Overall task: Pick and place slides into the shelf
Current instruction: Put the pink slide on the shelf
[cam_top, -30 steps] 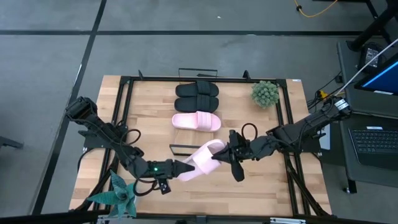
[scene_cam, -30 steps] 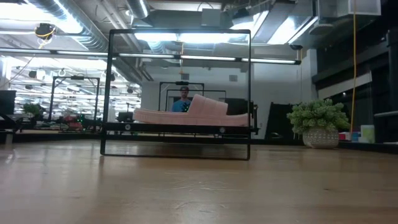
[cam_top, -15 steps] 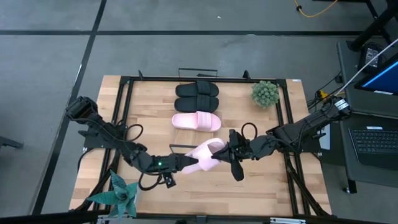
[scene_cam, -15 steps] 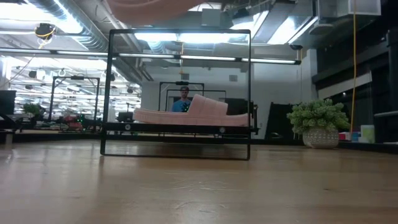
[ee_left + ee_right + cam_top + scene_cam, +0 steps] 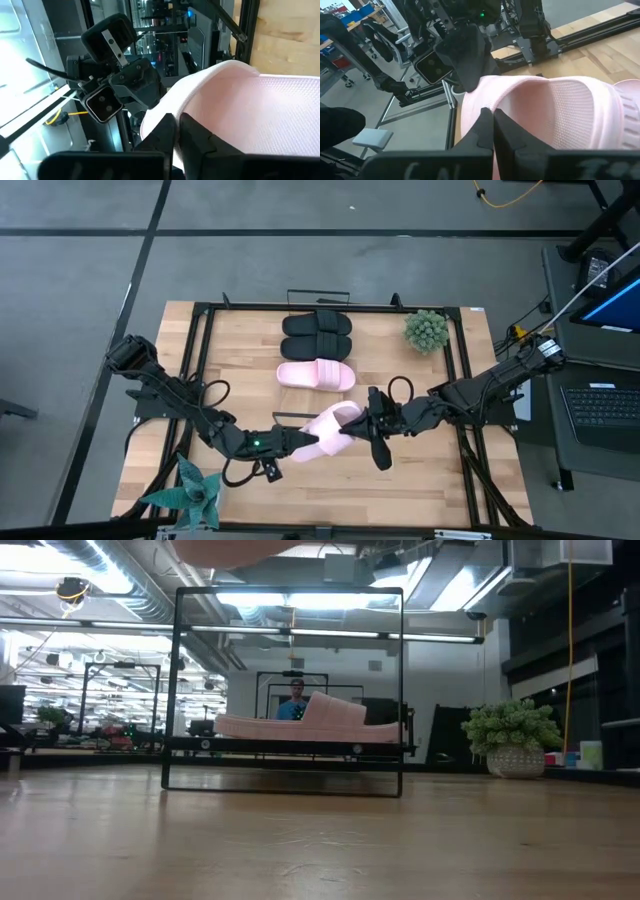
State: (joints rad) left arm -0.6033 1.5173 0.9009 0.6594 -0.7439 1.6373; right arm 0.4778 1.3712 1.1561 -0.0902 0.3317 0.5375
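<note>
We find a pink slide (image 5: pixel 330 428) held above the table (image 5: pixel 420 480) between both grippers, just in front of the shelf (image 5: pixel 375 370). The left gripper (image 5: pixel 305 442) has its fingers pinched on one side; the right gripper (image 5: pixel 352 427) has its fingers pinched on the other side. The foam surface is finely ribbed, the strap wide and rounded. On the shelf lie a second pink slide (image 5: pixel 316 375) and two matte black slides (image 5: pixel 317 335). A round green potted plant (image 5: pixel 427 330) stands beside the shelf; a spiky plant (image 5: pixel 190 492) occupies the table's near left corner.
</note>
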